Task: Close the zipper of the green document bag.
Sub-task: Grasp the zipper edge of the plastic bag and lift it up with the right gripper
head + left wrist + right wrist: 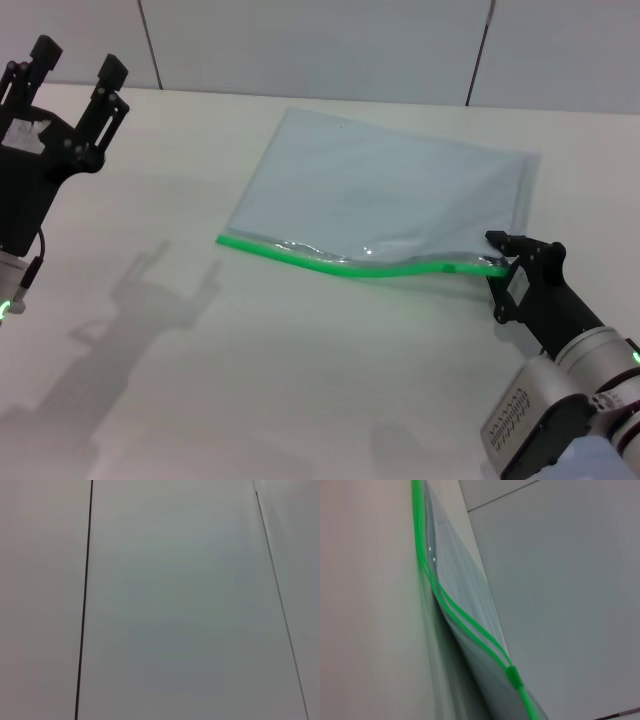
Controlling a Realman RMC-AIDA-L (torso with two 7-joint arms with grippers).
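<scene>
From the head view I see the green document bag (pixel 385 190) lying flat on the white table (pixel 250 380), its zipper (pixel 360 263) running along the near long edge. My right gripper (pixel 505 262) sits at the right end of that green strip, still closing around the bag's corner there, which is lifted slightly off the surface. The slider (pixel 449 266) shows as a small green lump just left of the fingertips.

The right wrist view adds what the head view cannot: the zipper (pixel 455 611) splits into two separate green tracks beyond the slider (pixel 514 676), so the mouth stands open along most of its length.

My left gripper (pixel 78 72) hangs raised at the far left, fingers spread, well apart from the bag. Its wrist view shows only wall panels (pixel 175 605).

Bare table lies in front of the zipper edge.
</scene>
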